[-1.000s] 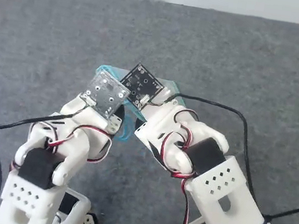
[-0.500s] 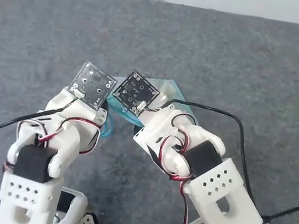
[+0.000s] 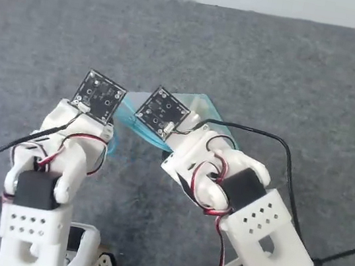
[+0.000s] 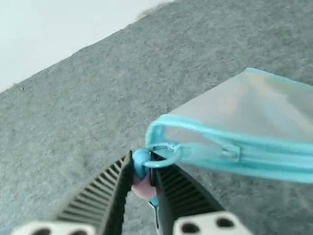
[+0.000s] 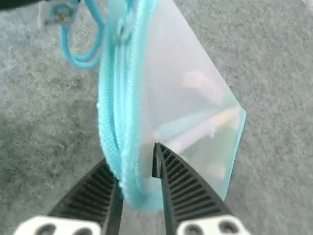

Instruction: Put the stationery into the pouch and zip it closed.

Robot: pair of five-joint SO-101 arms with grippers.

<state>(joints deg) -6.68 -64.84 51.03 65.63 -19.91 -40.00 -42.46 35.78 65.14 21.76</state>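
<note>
Two grippers share one load: nearest, the left gripper (image 4: 142,169) is clamped on the round blue zip pull (image 4: 140,160), and the right gripper (image 5: 136,164) pinches the woven light-blue zip edge. Between them hangs the pouch (image 3: 200,107), a flat, see-through sleeve trimmed in light blue, with pale stationery (image 5: 195,131) showing faintly through it. Beyond lies the grey, felt-like table (image 3: 307,72).

High view overhead, far; wrist views close — all share pouch (image 4: 244,110).
</note>
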